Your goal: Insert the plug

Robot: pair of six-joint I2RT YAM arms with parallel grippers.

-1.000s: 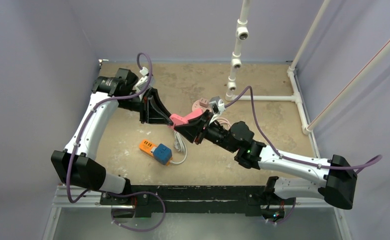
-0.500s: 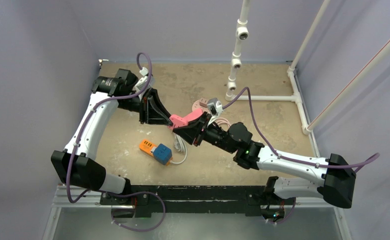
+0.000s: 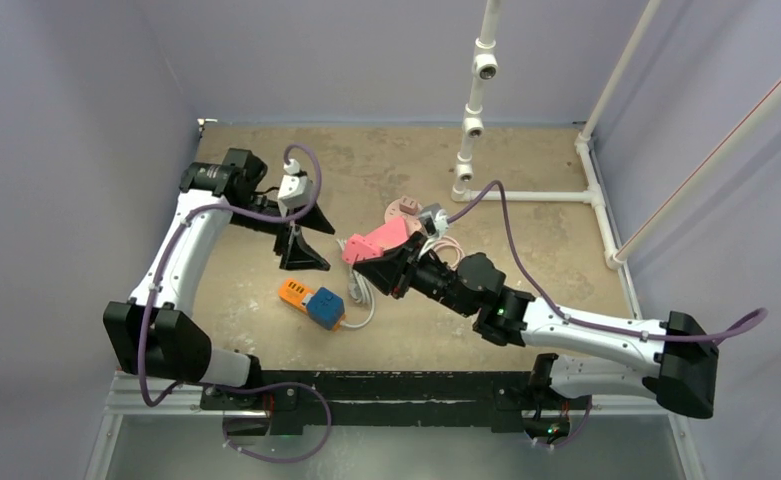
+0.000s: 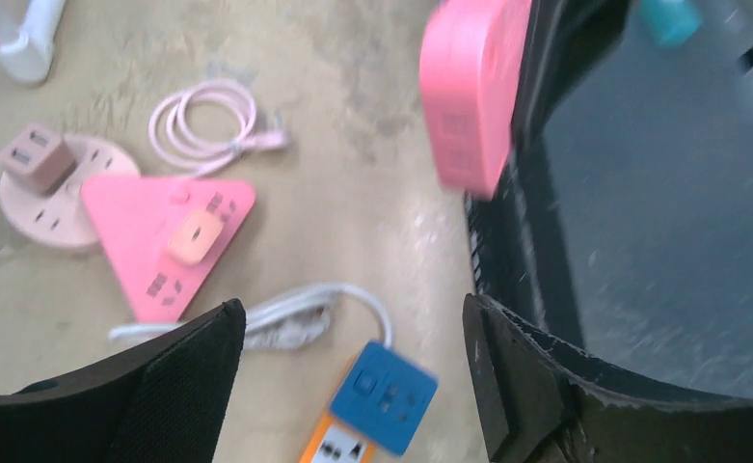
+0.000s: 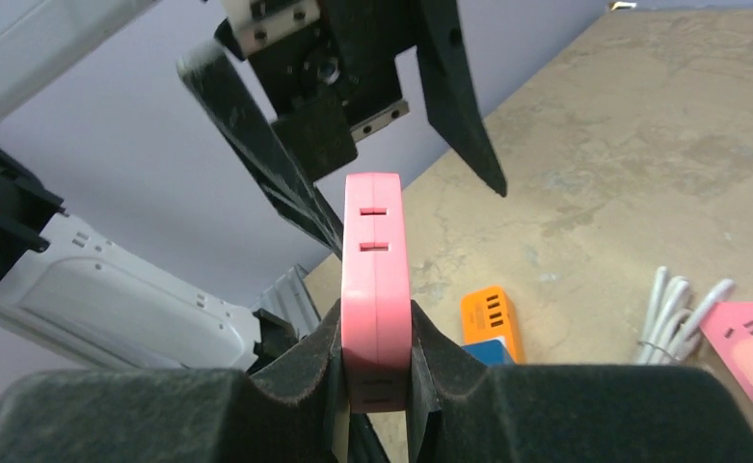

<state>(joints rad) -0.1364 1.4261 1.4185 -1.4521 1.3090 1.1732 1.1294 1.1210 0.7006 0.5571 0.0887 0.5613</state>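
Note:
My right gripper (image 5: pixel 376 338) is shut on a flat pink plug block (image 5: pixel 375 270) with slots on its narrow edge, held above the table (image 3: pixel 526 250). From above, the pink block (image 3: pixel 376 240) sticks out left of the right gripper (image 3: pixel 371 262). My left gripper (image 3: pixel 306 238) stands open a short way to the left, apart from the block. In the left wrist view the open left gripper (image 4: pixel 351 318) holds nothing, and the pink block (image 4: pixel 473 96) hangs at the upper right. Below lies an orange power strip (image 3: pixel 294 292) with a blue adapter (image 3: pixel 326 307) on it.
A pink triangular socket strip (image 4: pixel 170 241), a round pink hub (image 4: pixel 35 193), a coiled pink cable (image 4: pixel 208 121) and a bundled white cable (image 4: pixel 295 313) lie on the table. White pipework (image 3: pixel 471 110) stands at the back right. Walls close in on the left, back and right.
My left gripper has let go of the pink block, opened wide and drawn back to the left. The right gripper still holds the block in about the same place.

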